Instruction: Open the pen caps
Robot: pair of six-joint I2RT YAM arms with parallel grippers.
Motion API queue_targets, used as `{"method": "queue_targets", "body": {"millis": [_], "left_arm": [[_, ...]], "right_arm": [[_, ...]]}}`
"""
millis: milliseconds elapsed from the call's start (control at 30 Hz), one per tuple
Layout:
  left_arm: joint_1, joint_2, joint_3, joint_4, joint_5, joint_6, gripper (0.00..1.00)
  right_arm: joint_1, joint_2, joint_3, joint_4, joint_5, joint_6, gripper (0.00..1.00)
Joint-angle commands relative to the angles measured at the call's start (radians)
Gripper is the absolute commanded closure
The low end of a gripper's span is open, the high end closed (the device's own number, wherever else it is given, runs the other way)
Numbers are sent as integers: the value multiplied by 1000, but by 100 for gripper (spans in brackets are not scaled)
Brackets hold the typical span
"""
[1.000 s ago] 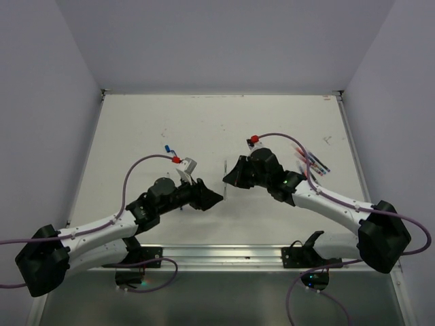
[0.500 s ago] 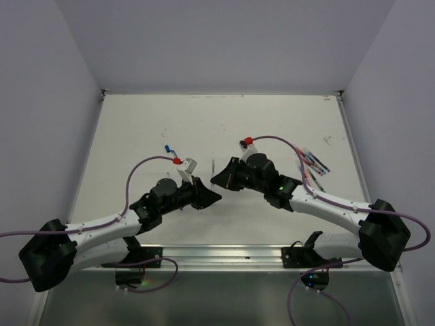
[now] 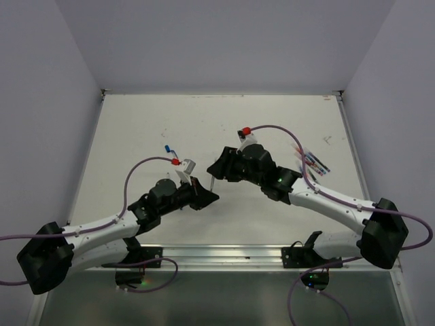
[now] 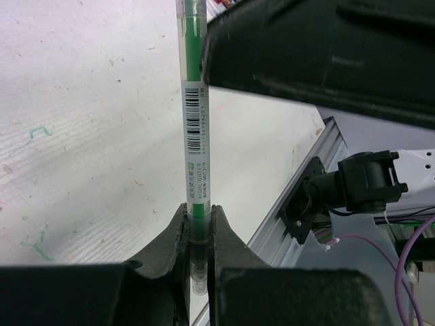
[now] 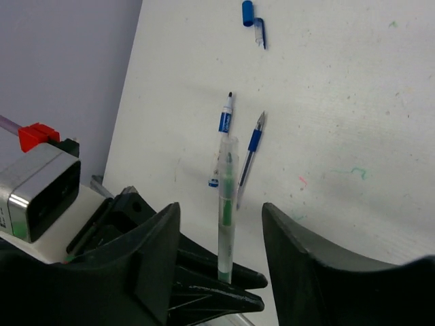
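Vs 1 s ago: R arm (image 3: 326, 200) has swung left and further out over the table (image 3: 136, 122), so the R gripper (image 3: 215, 171) now sits nearer the middle and just beyond the L gripper (image 3: 209, 197). The red plug on its cable has shifted left with it. L arm (image 3: 102, 227) has barely changed.

L gripper is clamped on the highlighter (image 4: 196, 136), with both fingers (image 4: 173, 238) pressed on the lower barrel. R gripper's fingers (image 5: 153, 251) are spread wide, one each side of the pen, not touching it.

The highlighter is held off the table between the two grippers. It has a pale see-through barrel, green inside, with a barcode label. Its long axis stands roughly upright, across the L gripper's fingers. From above it's a short sliver running away from the near edge toward the R gripper. The cap (image 5: 229, 156) is on the far end, looks clear, and points away from the L gripper into the gap between the R fingers.

On the table in R wrist view: two thin pens w/ blue bands (image 5: 226, 119) lie just beside each other, tips away from the camera. A loose blue cap (image 5: 249, 13) lies well beyond them. More pens (image 3: 314, 161) are bunched at the right side.
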State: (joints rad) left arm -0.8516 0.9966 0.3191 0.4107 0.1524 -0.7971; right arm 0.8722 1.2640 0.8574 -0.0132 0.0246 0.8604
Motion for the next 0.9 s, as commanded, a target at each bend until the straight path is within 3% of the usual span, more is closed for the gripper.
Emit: {"method": "queue_targets", "body": {"millis": [0, 67, 333, 867], "left_arm": [[-3, -32, -2, -23, 1, 22, 100], [-3, -52, -11, -26, 3, 22, 100], [-1, -102, -8, -95, -11, 44, 100], [-3, -139, -46, -108, -16, 39, 100]], "right_arm": [[4, 43, 101, -44, 60, -64, 48], [1, 67, 129, -56, 46, -69, 54], [-2, 150, 193, -47, 31, -69, 57], [-15, 143, 204, -27, 35, -77, 61]]}}
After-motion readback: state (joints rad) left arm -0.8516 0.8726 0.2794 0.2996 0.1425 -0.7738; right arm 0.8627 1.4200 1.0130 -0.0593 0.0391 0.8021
